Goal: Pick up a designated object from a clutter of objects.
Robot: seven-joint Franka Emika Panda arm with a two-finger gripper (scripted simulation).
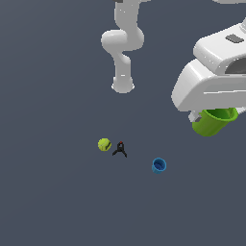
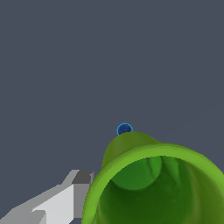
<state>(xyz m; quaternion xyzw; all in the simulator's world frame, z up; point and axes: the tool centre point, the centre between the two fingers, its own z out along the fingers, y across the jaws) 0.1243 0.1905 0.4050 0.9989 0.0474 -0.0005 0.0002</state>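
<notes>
My gripper (image 1: 207,116) is shut on the small bright green cup (image 1: 214,122) and holds it well above the floor, at the exterior view's right. In the wrist view the green cup (image 2: 131,146) fills the lower part, its open mouth toward the camera. One grey finger (image 2: 81,190) lies against the outside of its wall, and the other finger is hidden. The rest of the clutter lies on the floor below: the blue cup (image 1: 159,165), also in the wrist view (image 2: 124,129), the yellow-green ball (image 1: 104,144) and the small black clamp (image 1: 119,149) with a red spot.
The arm's white base (image 1: 123,84) stands on the dark grey floor (image 1: 53,192) at the back. The white hand and wrist (image 1: 216,72) fill the exterior view's upper right. The ball and clamp lie close together, and the blue cup lies apart from them.
</notes>
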